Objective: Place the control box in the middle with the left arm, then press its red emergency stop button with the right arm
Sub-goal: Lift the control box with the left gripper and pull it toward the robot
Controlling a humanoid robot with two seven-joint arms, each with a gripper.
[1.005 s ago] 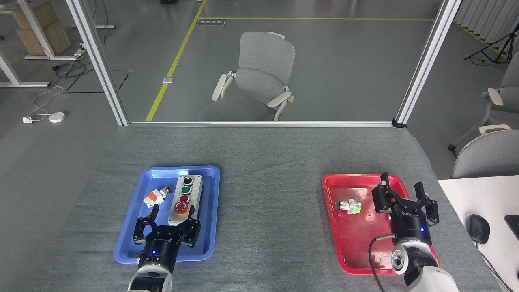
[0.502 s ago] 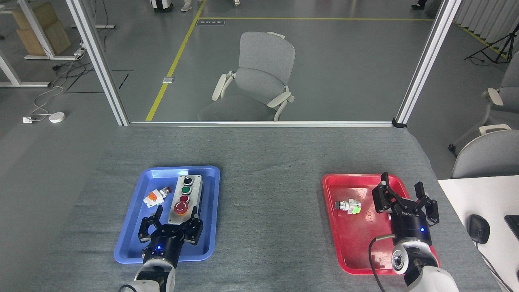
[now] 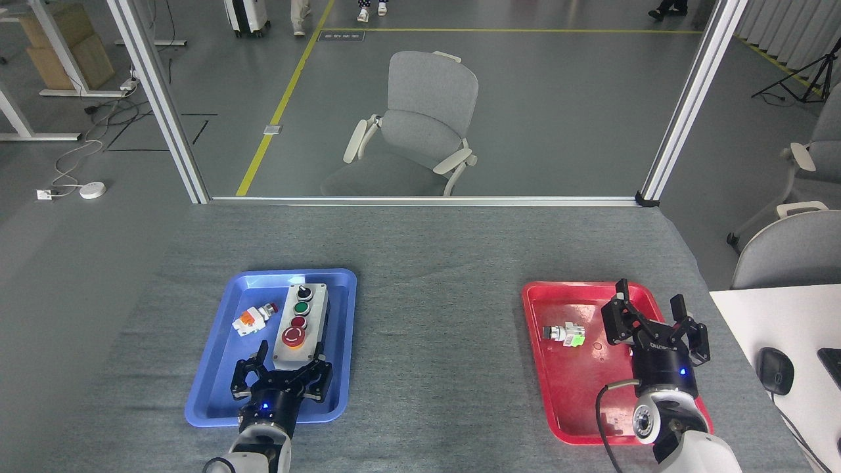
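Note:
The control box (image 3: 301, 323), light grey with a row of knob and buttons, lies lengthwise in the blue tray (image 3: 210, 387) at the left. Its red emergency stop button (image 3: 293, 337) is the big one at the near end. My left gripper (image 3: 287, 365) is open right at the box's near end. Its black fingers (image 3: 261, 350) spread to either side of that end, and I cannot tell whether they touch it. My right gripper (image 3: 652, 318) hovers open over the right part of the red tray (image 3: 571, 401), holding nothing.
A small loose push-button part with an orange end (image 3: 253, 318) lies left of the box in the blue tray. Another with a green end (image 3: 566, 334) lies in the red tray. A white desk with a mouse (image 3: 775, 370) borders the right edge. Grey cloth (image 3: 433, 328) lies between the trays.
My left gripper has moved down and slightly right, so its fingers now flank the box's near end. The right arm has barely moved. People's feet have appeared at the far floor.

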